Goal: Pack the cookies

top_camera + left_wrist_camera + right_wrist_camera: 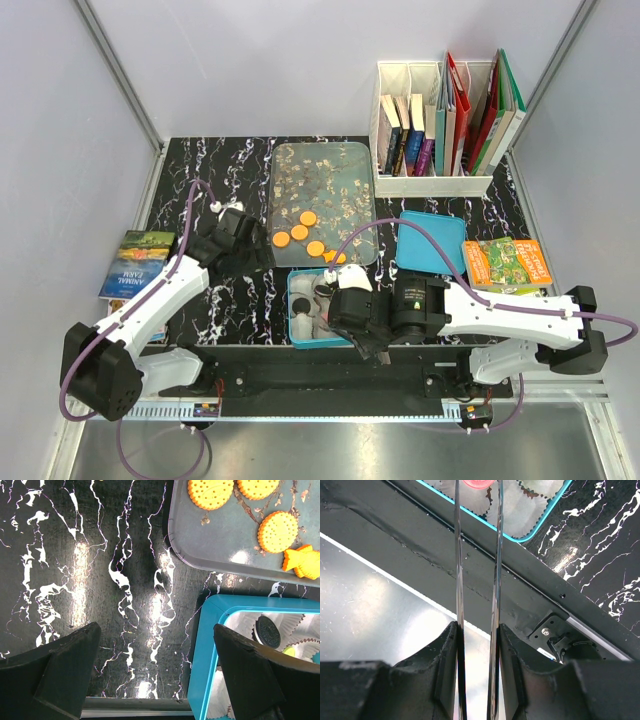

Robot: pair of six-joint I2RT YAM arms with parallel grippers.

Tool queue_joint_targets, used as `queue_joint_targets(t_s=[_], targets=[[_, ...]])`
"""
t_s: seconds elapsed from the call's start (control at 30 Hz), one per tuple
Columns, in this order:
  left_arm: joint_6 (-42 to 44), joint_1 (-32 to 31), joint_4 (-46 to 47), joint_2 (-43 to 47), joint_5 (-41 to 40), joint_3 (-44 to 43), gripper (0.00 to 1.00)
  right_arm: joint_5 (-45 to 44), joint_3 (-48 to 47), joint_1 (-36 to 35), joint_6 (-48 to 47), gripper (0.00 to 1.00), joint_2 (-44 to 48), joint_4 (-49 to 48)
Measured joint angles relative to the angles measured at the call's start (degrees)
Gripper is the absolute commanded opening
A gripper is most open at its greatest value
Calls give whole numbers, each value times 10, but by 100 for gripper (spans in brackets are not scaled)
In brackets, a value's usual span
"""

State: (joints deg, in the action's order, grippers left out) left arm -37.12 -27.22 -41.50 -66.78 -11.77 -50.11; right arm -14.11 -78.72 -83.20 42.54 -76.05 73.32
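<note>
One pink cookie [479, 483] perhaps touches right hand's [476, 630] tongs [495, 555].

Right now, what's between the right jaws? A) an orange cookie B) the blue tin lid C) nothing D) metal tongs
D: the right gripper is clamped on the metal tongs, whose two thin blades run out from between its jaws.
</note>
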Motion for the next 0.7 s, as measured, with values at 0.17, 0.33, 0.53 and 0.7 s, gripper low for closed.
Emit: queue_joint_targets(t_s=[0.17,0.33,0.53,0.7], targets=[[0,-1,0,0,0,0,99,-1,0,-1,4,38,-1,0],[0,-1,0,0,0,0,99,-3,-1,-1,8,44,-4,2],[0,-2,0,0,0,0,99,-5,-3,-3,10,51,-8,6],[0,-2,0,0,0,0,99,-14,-5,-4,13,51,-8,7]])
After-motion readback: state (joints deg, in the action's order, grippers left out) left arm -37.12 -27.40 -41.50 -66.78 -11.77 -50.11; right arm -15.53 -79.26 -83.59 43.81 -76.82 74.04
